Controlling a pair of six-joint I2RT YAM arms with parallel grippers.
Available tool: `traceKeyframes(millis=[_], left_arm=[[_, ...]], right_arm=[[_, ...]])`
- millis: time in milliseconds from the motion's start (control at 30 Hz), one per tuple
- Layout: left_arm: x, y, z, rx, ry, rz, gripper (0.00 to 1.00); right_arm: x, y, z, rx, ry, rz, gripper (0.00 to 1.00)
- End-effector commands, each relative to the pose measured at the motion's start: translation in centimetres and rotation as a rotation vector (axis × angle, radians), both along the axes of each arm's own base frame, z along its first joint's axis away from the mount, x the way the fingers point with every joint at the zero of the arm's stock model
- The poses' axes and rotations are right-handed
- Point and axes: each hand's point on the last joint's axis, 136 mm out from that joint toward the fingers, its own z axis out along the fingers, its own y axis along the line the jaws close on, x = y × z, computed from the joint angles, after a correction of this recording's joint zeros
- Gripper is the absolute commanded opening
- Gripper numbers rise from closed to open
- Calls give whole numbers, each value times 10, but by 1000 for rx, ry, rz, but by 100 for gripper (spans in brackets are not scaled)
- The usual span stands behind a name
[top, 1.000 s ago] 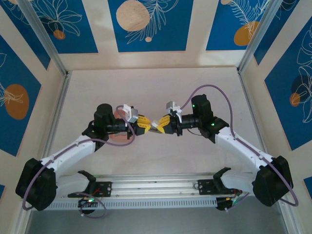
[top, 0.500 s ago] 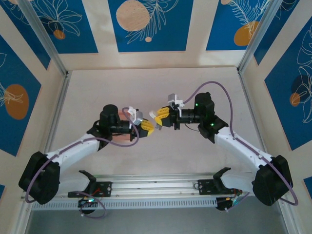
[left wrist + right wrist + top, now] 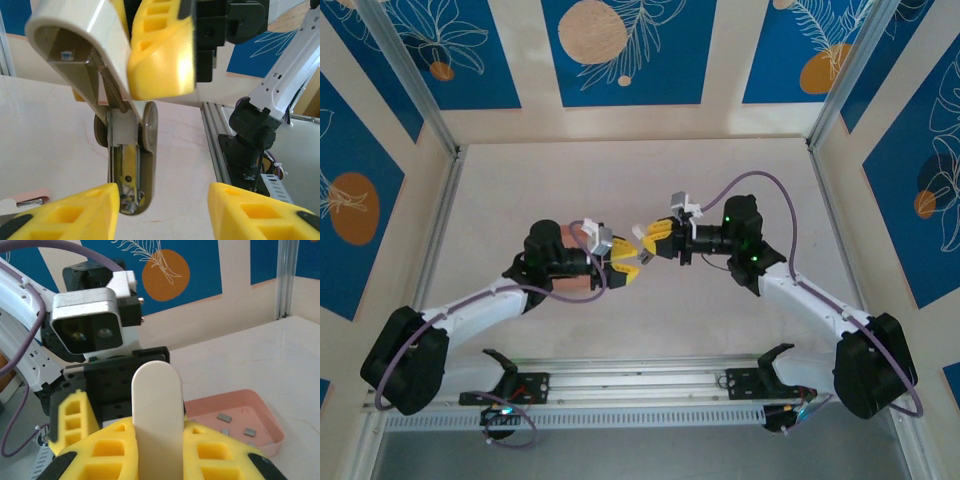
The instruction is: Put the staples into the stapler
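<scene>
My right gripper [image 3: 650, 241] [image 3: 157, 440] is shut on the stapler [image 3: 157, 405], gripping its cream top arm above the table's middle. The stapler [image 3: 127, 165] hangs hinged open. Its grey lower arm, with the open channel, points down just beyond the fingertips of my left gripper [image 3: 162, 210] [image 3: 624, 264]. That gripper is open, and the stapler's tip sits close beside its left finger [image 3: 70, 212]. Several staples [image 3: 223, 416] lie in the salmon-pink tray [image 3: 260, 410], and one staple [image 3: 29, 202] shows at the tray edge.
The tray [image 3: 568, 287] lies mostly under my left arm. The left wrist camera housing [image 3: 85, 330] faces the right wrist closely. A metal rail [image 3: 640, 385] with both arm bases runs along the near edge, and patterned walls enclose the pale table [image 3: 640, 180].
The right gripper lifted the stapler and drew slightly toward the far wall. The left gripper moved right and now sits just below it, with the stapler's lower arm just beyond its fingertips.
</scene>
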Motion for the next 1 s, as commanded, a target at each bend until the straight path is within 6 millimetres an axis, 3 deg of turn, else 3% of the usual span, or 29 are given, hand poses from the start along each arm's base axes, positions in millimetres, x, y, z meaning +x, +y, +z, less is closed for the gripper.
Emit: traceKeyframes(millis=[0, 233, 367, 967], left_arm=[[-4, 1, 17, -53, -23, 3, 54], [3, -6, 35, -165, 17, -19, 59], [9, -12, 40, -213, 41, -48, 56], [7, -28, 37, -203, 58, -143, 52]], right_arm=[[-9, -6, 8, 22, -12, 44, 0], [-11, -4, 7, 34, 12, 84, 0], [-14, -2, 9, 40, 15, 101, 0], [-13, 3, 10, 45, 21, 91, 0]])
